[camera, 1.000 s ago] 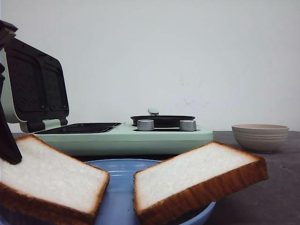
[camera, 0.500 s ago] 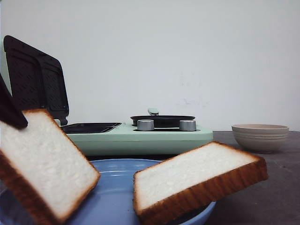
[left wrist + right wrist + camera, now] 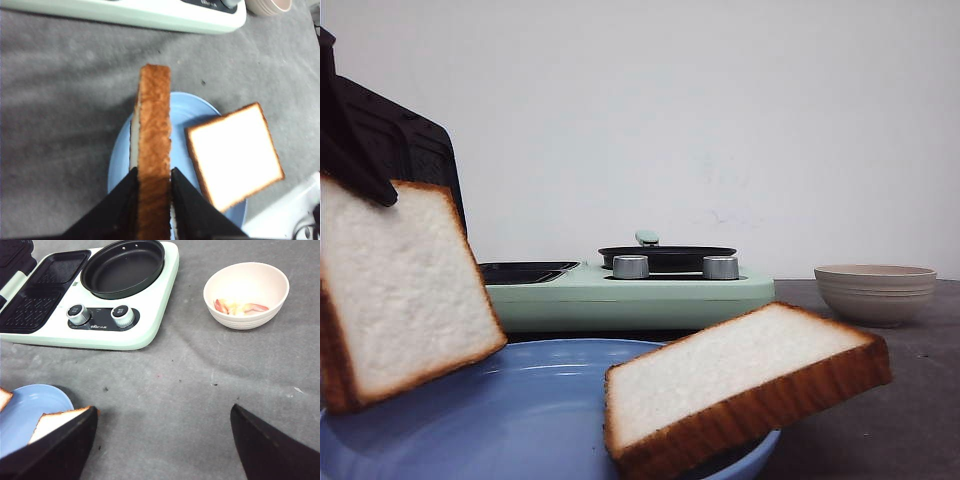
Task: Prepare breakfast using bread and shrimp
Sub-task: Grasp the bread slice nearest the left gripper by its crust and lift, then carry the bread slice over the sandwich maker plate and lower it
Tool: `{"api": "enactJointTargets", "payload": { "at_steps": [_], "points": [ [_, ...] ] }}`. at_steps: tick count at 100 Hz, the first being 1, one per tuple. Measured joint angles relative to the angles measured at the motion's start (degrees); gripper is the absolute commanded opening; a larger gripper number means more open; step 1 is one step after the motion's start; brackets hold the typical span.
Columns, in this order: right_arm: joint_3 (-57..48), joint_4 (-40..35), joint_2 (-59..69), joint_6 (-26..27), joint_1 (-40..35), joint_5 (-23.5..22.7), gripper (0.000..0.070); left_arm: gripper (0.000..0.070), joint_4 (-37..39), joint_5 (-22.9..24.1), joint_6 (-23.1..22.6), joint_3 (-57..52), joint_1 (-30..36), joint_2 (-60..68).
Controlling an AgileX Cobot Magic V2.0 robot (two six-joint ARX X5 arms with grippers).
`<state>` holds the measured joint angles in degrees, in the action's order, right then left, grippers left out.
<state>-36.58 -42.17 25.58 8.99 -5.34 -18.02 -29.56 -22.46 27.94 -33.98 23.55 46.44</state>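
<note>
My left gripper [image 3: 154,170] is shut on one bread slice [image 3: 405,285], pinching its crust edge [image 3: 154,125]. The slice hangs nearly upright above the left side of the blue plate [image 3: 550,420]. The other bread slice [image 3: 740,385] lies tilted on the plate's right rim and also shows in the left wrist view [image 3: 232,152]. Pink-orange shrimp [image 3: 240,306] lie in a cream bowl [image 3: 250,322] at the table's right. My right gripper [image 3: 164,409] is open over bare grey table, with nothing between its fingers.
A mint-green breakfast maker [image 3: 620,295] stands behind the plate. Its dark lid [image 3: 415,150] is raised at the left over the sandwich plates [image 3: 47,290]. A round black pan [image 3: 122,267] and two silver knobs [image 3: 122,315] are on its right half.
The left gripper has lifted its bread slice off the plate. The slice has swung from a slant to nearly upright and has risen. The other slice has not moved.
</note>
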Motion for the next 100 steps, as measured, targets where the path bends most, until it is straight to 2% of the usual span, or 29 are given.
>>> {"api": "enactJointTargets", "payload": {
  "at_steps": [38,56,74,100],
  "points": [
    [0.0,0.0,0.0,0.0,-0.3,0.0,0.0536,0.0004,8.4,5.9,-2.1,0.0,0.2,0.0],
    [0.0,0.0,0.0,0.0,-0.3,0.0,0.0536,0.0005,9.5,6.3,-3.4,0.0,0.2,0.0],
    [0.0,0.0,0.0,0.0,-0.3,0.0,0.0536,0.0006,15.2,7.9,-3.8,0.0,0.2,0.0],
    [0.0,0.0,0.0,0.0,-0.7,0.0,0.0536,0.0006,20.4,13.4,-6.3,-1.2,0.2,3.2]
  ]
}}
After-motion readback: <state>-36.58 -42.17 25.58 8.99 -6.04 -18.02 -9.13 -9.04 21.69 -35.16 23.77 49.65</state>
